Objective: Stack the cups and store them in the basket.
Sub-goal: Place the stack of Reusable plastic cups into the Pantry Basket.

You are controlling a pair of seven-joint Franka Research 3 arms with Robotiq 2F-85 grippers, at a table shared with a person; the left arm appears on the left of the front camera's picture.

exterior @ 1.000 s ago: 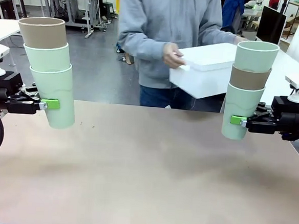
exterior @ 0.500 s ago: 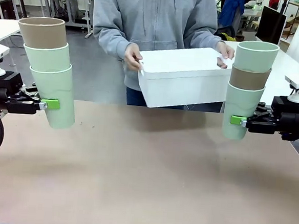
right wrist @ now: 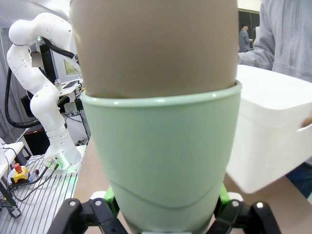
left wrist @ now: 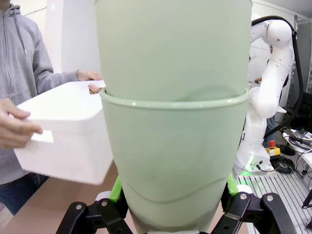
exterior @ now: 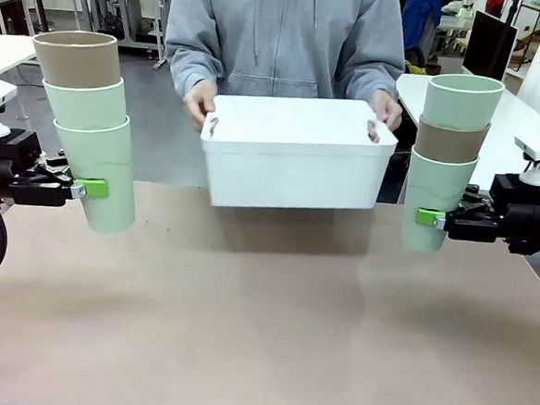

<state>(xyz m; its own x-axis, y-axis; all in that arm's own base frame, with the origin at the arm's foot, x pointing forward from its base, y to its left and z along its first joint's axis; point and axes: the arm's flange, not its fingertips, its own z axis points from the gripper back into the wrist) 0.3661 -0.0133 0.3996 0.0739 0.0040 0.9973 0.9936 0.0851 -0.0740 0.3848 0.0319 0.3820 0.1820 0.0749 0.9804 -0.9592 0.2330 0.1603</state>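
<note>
My left gripper [exterior: 93,188] is shut on the bottom mint cup of a stack of three cups [exterior: 88,125], held above the table's left side: mint, mint, tan on top. In the left wrist view the mint cups [left wrist: 173,146] sit between my green pads. My right gripper [exterior: 427,216] is shut on a second stack [exterior: 448,155] at the right: mint, tan, mint on top. Close up, that stack [right wrist: 161,146] shows a tan cup nested in a mint one. A person holds the white basket [exterior: 291,162] by both ends, just above the table's far edge, midway between the stacks.
The brown tabletop [exterior: 262,322] stretches bare in front of me. The person in a grey hoodie [exterior: 282,27] stands at the far side. Other tables and equipment stand in the room behind.
The person has carried the basket from the far right to the middle and lowered it toward the table's far edge. Both arms and their cup stacks have stayed still.
</note>
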